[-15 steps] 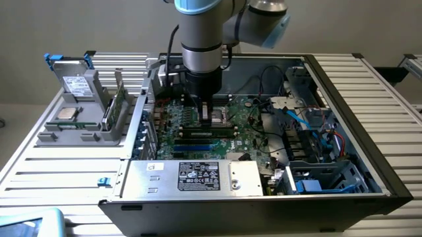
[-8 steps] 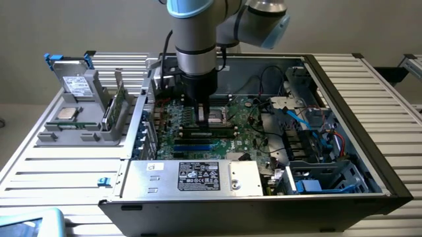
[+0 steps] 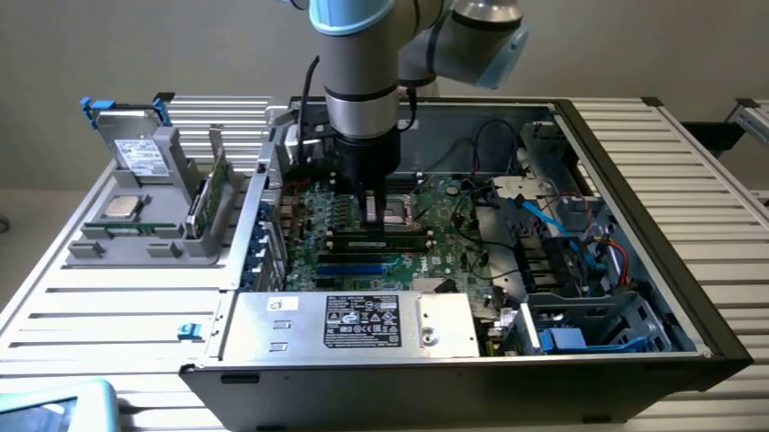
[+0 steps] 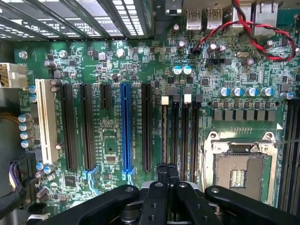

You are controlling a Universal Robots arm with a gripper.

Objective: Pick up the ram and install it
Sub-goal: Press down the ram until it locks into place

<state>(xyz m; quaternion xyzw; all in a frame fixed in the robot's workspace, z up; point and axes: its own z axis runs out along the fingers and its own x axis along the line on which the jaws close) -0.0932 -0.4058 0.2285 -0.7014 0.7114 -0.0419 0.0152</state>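
Looking like the seating step to me: your gripper [image 4: 167,171], fingers pinched together, sits on the ram [image 4: 164,136] in its slot beside the CPU socket [image 4: 241,171], so you'll want straight-down pressure.

Open computer case [image 3: 673,225] is lying on the slatted worktop [image 3: 108,315], green motherboard [image 3: 360,243] exposed. Robot arm [image 3: 360,81] is reaching down into it, pincer [image 3: 376,214] closed and sitting over the memory slots [image 3: 382,239]. Grey fixture [image 3: 150,207] near the worktop's edge at the exterior view's left is carrying a ram [image 3: 207,200] standing upright, a silver processor chip [image 3: 122,208] and a labelled drive [image 3: 144,155].
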